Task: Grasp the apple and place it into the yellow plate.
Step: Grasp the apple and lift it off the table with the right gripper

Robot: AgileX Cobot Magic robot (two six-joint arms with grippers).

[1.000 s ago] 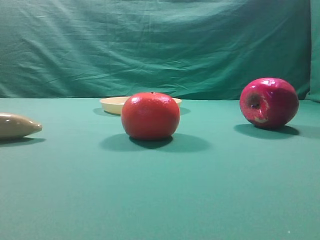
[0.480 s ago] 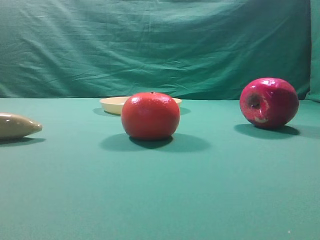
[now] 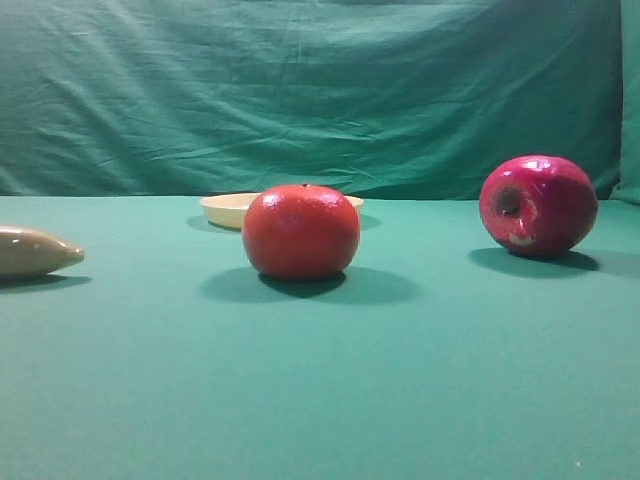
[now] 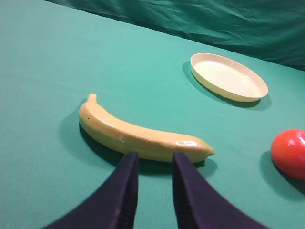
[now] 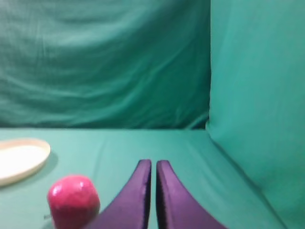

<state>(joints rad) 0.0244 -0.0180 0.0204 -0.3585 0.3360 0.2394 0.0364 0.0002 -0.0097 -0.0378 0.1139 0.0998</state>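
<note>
On green cloth as before: apple (image 3: 537,205) untouched; yellow plate (image 3: 228,208) bare.

On the table (image 3: 320,400): round fruit (image 3: 301,231) near the middle, plate (image 3: 228,209) just behind it and partly hidden by it. Apple (image 3: 538,205) well off to the right, apart from both. Banana (image 3: 35,251) at the far left edge, lying flat. Backdrop cloth (image 3: 320,90) hanging behind everything. From the right wrist view, apple (image 5: 73,201) right of the plate (image 5: 21,160).

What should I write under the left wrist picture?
Left gripper hovers by a banana, with the yellow plate behind.
</note>
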